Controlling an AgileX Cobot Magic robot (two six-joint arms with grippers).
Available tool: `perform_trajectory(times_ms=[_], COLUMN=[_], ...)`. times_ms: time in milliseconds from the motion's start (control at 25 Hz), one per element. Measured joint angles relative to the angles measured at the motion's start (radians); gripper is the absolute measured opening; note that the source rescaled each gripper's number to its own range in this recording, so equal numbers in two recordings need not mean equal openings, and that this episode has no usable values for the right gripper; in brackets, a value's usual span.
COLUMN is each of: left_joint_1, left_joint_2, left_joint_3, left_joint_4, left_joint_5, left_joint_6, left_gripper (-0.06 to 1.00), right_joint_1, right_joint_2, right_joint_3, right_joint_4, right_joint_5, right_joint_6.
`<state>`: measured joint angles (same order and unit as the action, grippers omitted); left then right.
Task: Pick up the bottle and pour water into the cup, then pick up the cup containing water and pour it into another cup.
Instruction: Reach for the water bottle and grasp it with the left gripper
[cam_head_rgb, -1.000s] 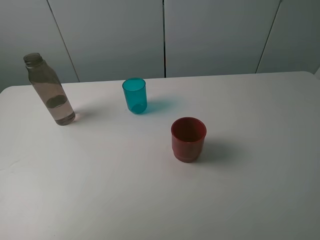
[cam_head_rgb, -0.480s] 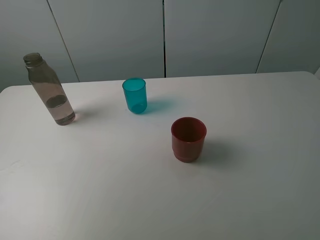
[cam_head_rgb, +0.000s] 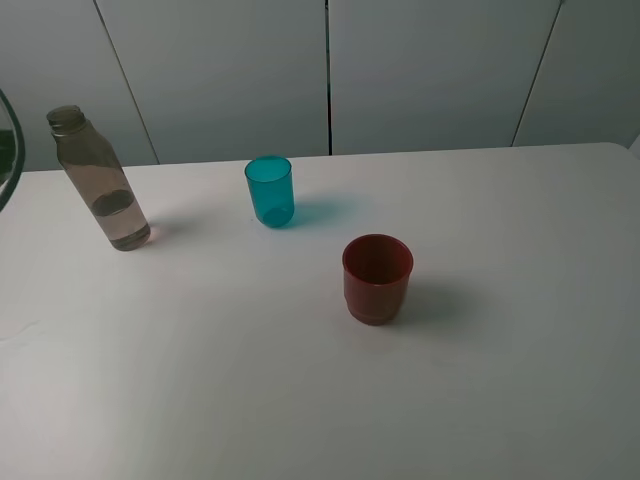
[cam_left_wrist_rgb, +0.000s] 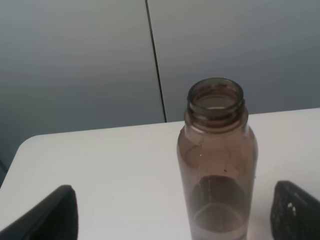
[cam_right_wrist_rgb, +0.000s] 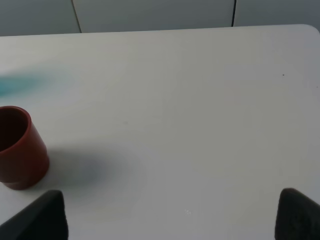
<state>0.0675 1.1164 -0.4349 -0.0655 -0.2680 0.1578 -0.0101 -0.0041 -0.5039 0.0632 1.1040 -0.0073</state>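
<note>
The bottle (cam_head_rgb: 100, 180) stands upright and uncapped at the table's back left, with a little water at its bottom. In the left wrist view the bottle (cam_left_wrist_rgb: 217, 160) rises ahead of my left gripper (cam_left_wrist_rgb: 172, 217), whose dark fingertips (cam_left_wrist_rgb: 50, 217) stand wide apart, open, touching nothing. The teal cup (cam_head_rgb: 270, 190) is upright near the back middle. The dark red cup (cam_head_rgb: 377, 278) stands in front of it, to the right. My right gripper (cam_right_wrist_rgb: 170, 217) is open over bare table, with the red cup (cam_right_wrist_rgb: 17, 150) off to one side. Neither gripper's fingers show in the exterior view.
The white table (cam_head_rgb: 500, 380) ends at a grey panelled wall (cam_head_rgb: 420, 70) behind. A thin dark curved piece (cam_head_rgb: 6, 150) shows at the left edge of the exterior view, beside the bottle.
The dark curved piece has come into the exterior view at the left edge. The bottle and both cups have not moved.
</note>
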Motion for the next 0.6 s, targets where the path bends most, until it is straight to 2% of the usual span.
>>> perform_trajectory(times_ms=[160,400,600], left_joint_1=[0.0,0.0,0.0], left_joint_2=[0.073,0.235,0.362], left_joint_3=[0.039,0.043,0.043], left_joint_4=[0.031,0.122,0.156], left_joint_5=[-0.155,-0.371,-0.502], left_joint_6=[-0.016,-0.055,-0.069], left_gripper=[0.95,0.95,0.95], right_joint_1=[0.0,0.0,0.0], right_joint_2=[0.0,0.0,0.0], right_joint_3=[0.0,0.0,0.0], right_joint_4=[0.0,0.0,0.0], right_joint_5=[0.0,0.0,0.0], right_joint_6=[0.0,0.0,0.0])
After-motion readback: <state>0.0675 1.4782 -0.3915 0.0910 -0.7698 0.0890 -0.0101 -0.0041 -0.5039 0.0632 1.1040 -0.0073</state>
